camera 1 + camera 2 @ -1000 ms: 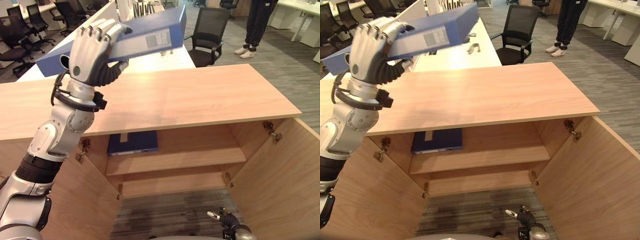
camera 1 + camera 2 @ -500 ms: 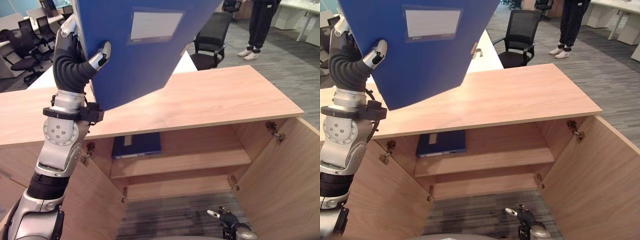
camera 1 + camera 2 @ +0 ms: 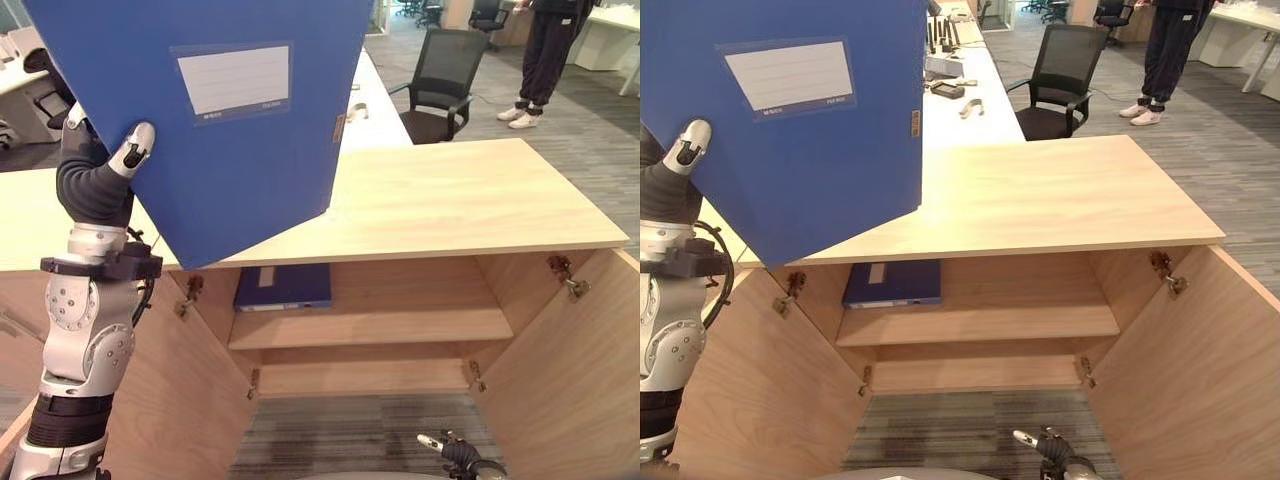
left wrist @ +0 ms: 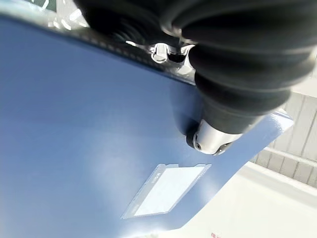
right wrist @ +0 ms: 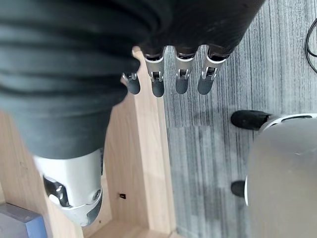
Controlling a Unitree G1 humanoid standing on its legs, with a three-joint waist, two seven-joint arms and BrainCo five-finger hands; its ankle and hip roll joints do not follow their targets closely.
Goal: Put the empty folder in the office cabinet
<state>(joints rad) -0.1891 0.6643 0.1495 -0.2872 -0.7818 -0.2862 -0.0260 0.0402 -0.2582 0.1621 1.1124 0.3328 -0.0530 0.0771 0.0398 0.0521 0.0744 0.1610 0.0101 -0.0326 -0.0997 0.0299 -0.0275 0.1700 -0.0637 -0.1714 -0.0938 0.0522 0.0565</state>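
Left robot hand (image 3: 100, 180) is up high, thumb pinched onto the front face of one large blue box-file folder with a white label panel (image 3: 215, 110); the fingers behind it are hidden. The folder is in the air, tilted, its lower corner hanging over the left part of the top of the low light-wood office cabinet (image 3: 480, 195), and it looks clear of that top. Left wrist view confirms it: the thumb tip sits on the blue cover just beside the label. Cabinet has two doors, both swung open, left door (image 3: 170, 390) and right door (image 3: 590, 360). Two shelves inside: upper shelf (image 3: 400, 325) and lower shelf (image 3: 370, 378). One second blue folder lying flat (image 3: 285, 287) is at the left end of the upper shelf. Right robot hand (image 5: 171, 74) hangs low near the grey carpet floor (image 3: 970, 430) by the right door's edge, fingers straight and relaxed, holding nothing. Behind the cabinet: one white desk (image 3: 960, 110) with small items, one black mesh office chair (image 3: 440, 85), one standing person in dark trousers and white shoes (image 3: 545, 60).
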